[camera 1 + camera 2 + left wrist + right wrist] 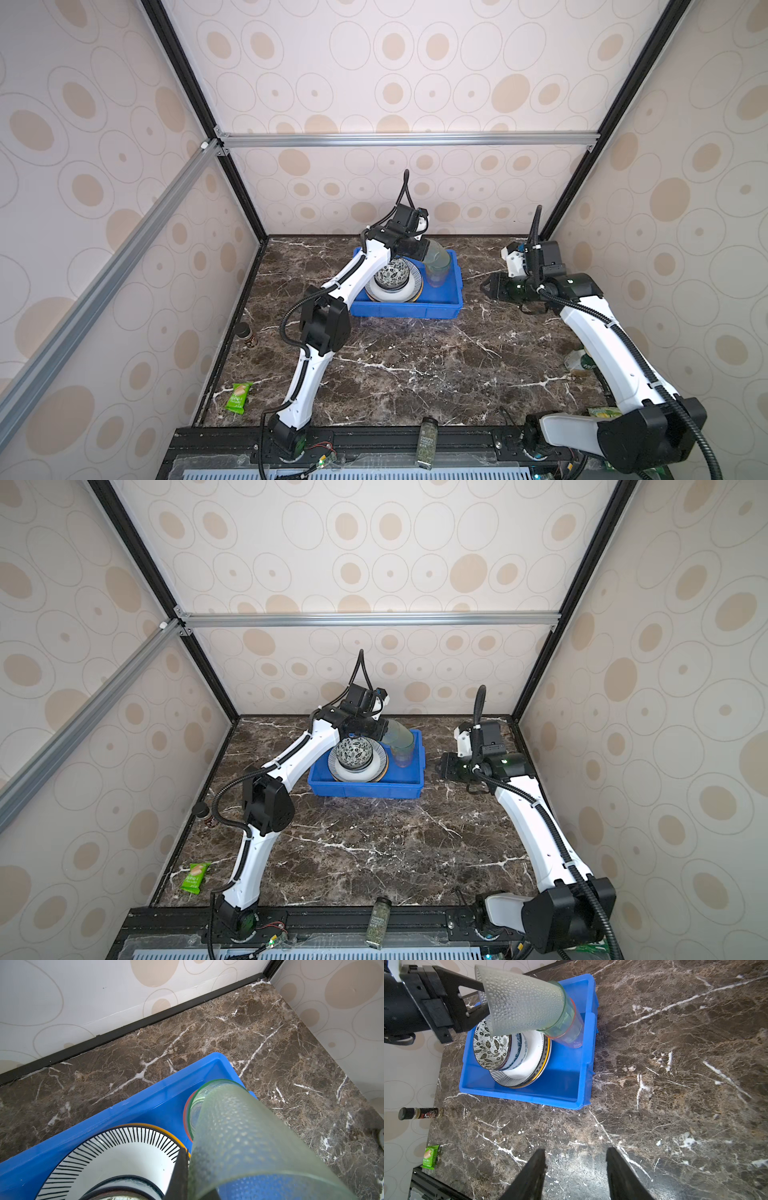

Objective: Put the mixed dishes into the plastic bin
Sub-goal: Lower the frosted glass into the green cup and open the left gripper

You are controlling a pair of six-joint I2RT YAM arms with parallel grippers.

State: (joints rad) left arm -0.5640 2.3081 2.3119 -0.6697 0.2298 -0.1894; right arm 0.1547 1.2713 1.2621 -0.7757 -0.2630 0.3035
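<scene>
The blue plastic bin stands at the back middle of the marble table. Inside it lies a stack of plates, topped by a striped-rim plate. On the plates sit a blue-white bowl and a black-white leaf bowl. A green cup is nested in a pink cup at the bin's right end. My left gripper is shut on the rim wall of a frosted cup, tilted, its base inside the green cup. My right gripper hovers open and empty right of the bin.
A dark bottle stands at the left wall. A green snack packet lies front left, and a slim spice jar rests on the front rail. Some white-green packaging sits behind my right arm.
</scene>
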